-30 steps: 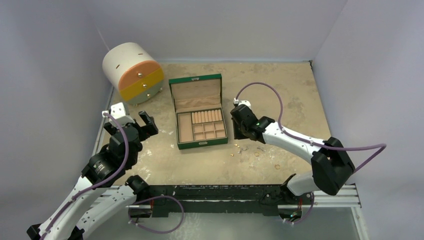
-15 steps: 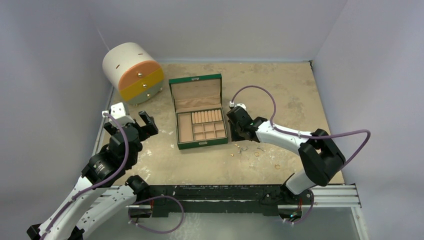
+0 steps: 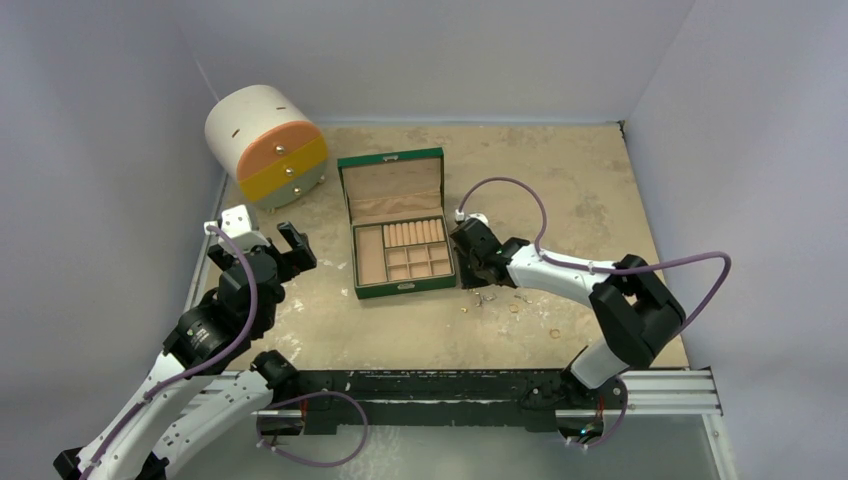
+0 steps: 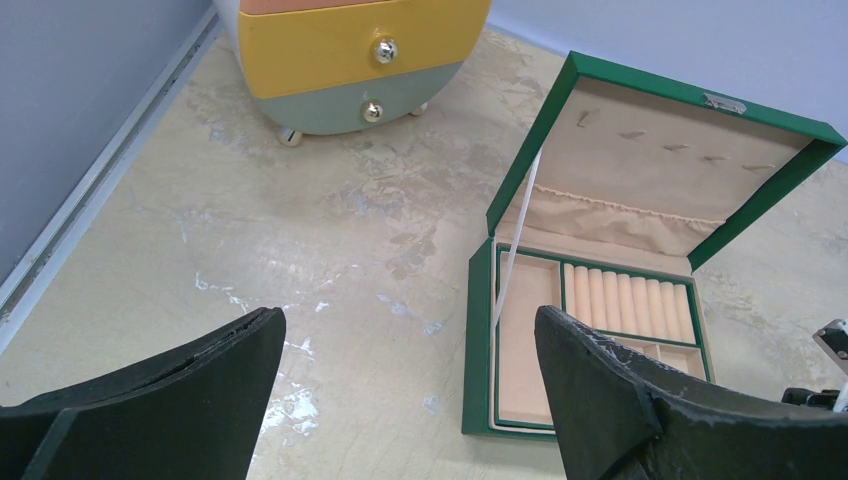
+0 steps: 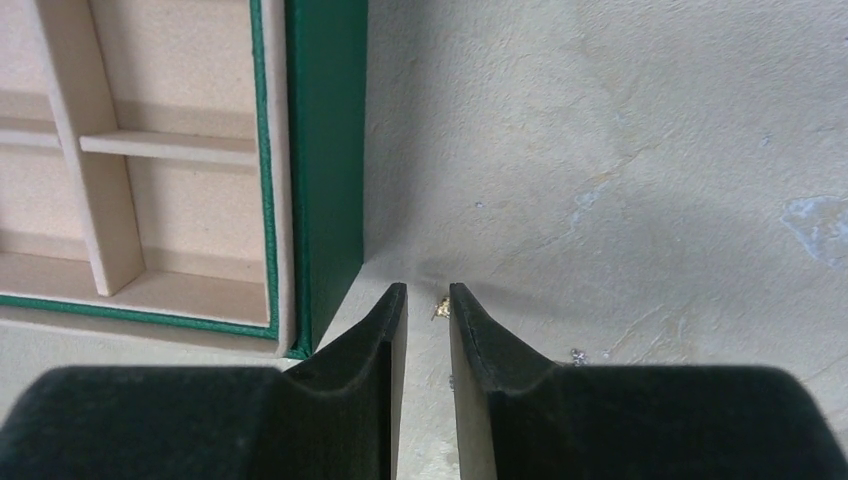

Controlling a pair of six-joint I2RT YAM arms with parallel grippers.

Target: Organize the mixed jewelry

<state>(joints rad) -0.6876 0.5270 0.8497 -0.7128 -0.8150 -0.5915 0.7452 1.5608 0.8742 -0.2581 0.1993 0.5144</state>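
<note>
Left claw [image 4: 405,335] gapes empty; right claw [image 5: 427,296], barely parted, holds nothing, one gold piece [image 5: 440,308] at its tips.

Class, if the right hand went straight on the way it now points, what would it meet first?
Probably the tiny gold piece lying on the table just ahead of the right hand, though depth is unclear.

mixed jewelry [image 3: 513,308] | tiny gold and silver pieces | scattered loose, near green box [image 3: 405,289] front-right corner
</note>
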